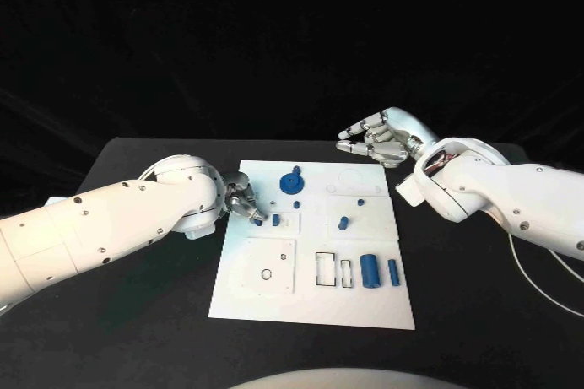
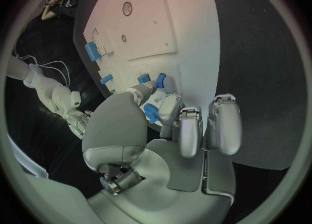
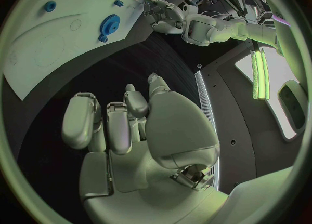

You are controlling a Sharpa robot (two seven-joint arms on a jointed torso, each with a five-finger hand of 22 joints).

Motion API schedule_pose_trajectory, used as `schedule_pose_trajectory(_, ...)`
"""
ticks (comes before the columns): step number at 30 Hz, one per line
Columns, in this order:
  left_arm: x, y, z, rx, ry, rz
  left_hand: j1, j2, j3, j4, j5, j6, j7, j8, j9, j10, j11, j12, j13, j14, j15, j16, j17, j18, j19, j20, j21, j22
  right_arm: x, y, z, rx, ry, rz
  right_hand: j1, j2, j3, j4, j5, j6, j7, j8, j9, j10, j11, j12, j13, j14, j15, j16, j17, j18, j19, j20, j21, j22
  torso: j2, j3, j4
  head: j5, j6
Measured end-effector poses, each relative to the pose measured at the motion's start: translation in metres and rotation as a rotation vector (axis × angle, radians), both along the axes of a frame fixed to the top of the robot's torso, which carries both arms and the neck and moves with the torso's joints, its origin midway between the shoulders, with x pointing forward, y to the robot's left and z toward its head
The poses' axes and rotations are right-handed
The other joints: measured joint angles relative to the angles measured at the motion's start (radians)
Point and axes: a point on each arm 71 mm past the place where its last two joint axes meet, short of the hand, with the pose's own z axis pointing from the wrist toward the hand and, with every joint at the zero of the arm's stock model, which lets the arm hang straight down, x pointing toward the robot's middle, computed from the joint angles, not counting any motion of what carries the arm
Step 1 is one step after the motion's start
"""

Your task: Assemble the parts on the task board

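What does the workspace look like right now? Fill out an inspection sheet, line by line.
Surface: black table, task board in the middle.
Job's things: blue gear near the board's far edge; two blue cylinders near the right side; small blue parts mid-board.
Clutter: nothing seen.
Hands: left hand at the board's left edge, fingers on a small blue piece; right hand above the far right corner, fingers curled, holding nothing.
Cables: thin white cable beside the right arm.
Surroundings: dark backdrop.
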Motion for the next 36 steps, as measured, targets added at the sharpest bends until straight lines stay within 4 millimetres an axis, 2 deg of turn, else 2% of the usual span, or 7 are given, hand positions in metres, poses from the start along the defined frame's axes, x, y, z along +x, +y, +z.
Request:
schedule_pose_trajectory(9,-0.001,-0.001,-0.002,0.006,0.004,0.004,-0.016,0.002,-0.029,0.013,0.001,0.004,0.000,0.003,-0.002,0.005,0.002,0.006,0.008,0.000,0.000,0.000,0.001,0.000,0.001,-0.001,0.004,0.000,0.000,0.000,0.000,0.000,0.000,-0.001,0.000,0.000,0.000,0.000,0.000,0.000,0.000,0.000,0.000,0.000,0.000,0.000,-0.001,0.000,0.000,-0.004,0.000,0.000,0.000,0.000,0.000,0.000,0.000,-0.0001,0.0005,-0.001,-0.002)
schedule_pose_trajectory(12,0.000,-0.001,-0.002,0.008,0.005,0.007,-0.023,-0.003,-0.046,0.022,0.001,0.007,0.000,0.003,-0.003,0.005,0.002,0.012,0.010,0.000,0.000,0.000,0.001,0.000,0.004,-0.004,0.007,0.000,0.000,0.000,0.000,0.000,-0.001,-0.001,0.000,0.000,0.000,0.000,0.000,0.000,0.000,0.000,0.000,0.000,0.000,0.000,-0.002,0.000,0.000,-0.006,0.000,0.000,0.000,0.000,0.000,-0.001,0.000,0.0000,0.0005,-0.003,-0.003)
schedule_pose_trajectory(17,0.000,-0.001,-0.003,0.012,0.006,0.012,-0.032,0.006,-0.063,0.032,0.001,0.007,0.000,0.003,-0.004,0.009,-0.001,0.012,0.012,0.000,0.000,0.000,0.001,0.000,0.004,-0.004,0.008,0.000,0.000,0.000,0.000,0.000,-0.001,0.000,0.000,0.000,0.000,0.000,0.000,0.000,0.000,0.000,0.000,0.000,0.000,0.000,-0.002,0.000,0.000,-0.006,0.000,0.000,0.000,0.000,0.000,-0.001,0.000,0.0001,0.0005,-0.004,-0.003)
schedule_pose_trajectory(23,0.001,0.000,-0.003,0.015,0.006,0.019,-0.046,0.003,-0.088,0.049,0.001,0.008,0.001,0.001,-0.006,0.009,-0.001,0.012,0.013,0.000,0.000,0.000,0.001,0.000,0.004,-0.004,0.008,0.000,0.000,0.000,0.000,0.000,-0.001,0.000,0.000,0.000,0.000,0.000,0.000,0.000,0.000,0.000,0.001,-0.004,0.004,-0.004,-0.003,0.000,0.000,-0.006,0.000,0.000,0.000,0.000,0.000,-0.002,0.000,0.0002,0.0005,-0.004,-0.002)
schedule_pose_trajectory(27,0.002,0.002,-0.002,0.015,0.003,0.028,-0.071,-0.012,-0.151,0.076,0.001,0.010,0.003,0.000,-0.007,0.009,-0.001,0.012,0.013,0.000,0.000,0.000,0.001,0.000,0.004,-0.003,0.008,0.000,0.000,0.000,0.000,0.001,-0.001,0.000,0.000,0.000,0.000,0.000,0.004,0.000,0.000,0.000,0.001,-0.004,0.004,-0.006,-0.005,0.000,0.000,-0.006,0.000,0.000,0.000,0.000,0.000,-0.004,0.000,0.0000,0.0005,-0.006,-0.001)
schedule_pose_trajectory(36,0.004,0.011,-0.001,0.005,-0.008,0.054,-0.090,0.004,-0.345,0.148,0.001,0.010,0.003,0.000,-0.010,0.009,-0.001,0.012,0.007,0.000,0.000,0.000,0.000,0.000,0.004,-0.003,0.002,0.000,0.000,-0.001,0.000,0.000,-0.001,-0.002,0.000,0.000,0.000,0.000,0.004,0.000,0.000,0.000,0.001,-0.004,0.004,-0.009,-0.006,0.000,0.000,-0.006,0.000,0.000,0.000,0.000,0.000,-0.004,0.000,-0.0008,0.0010,-0.010,0.000)
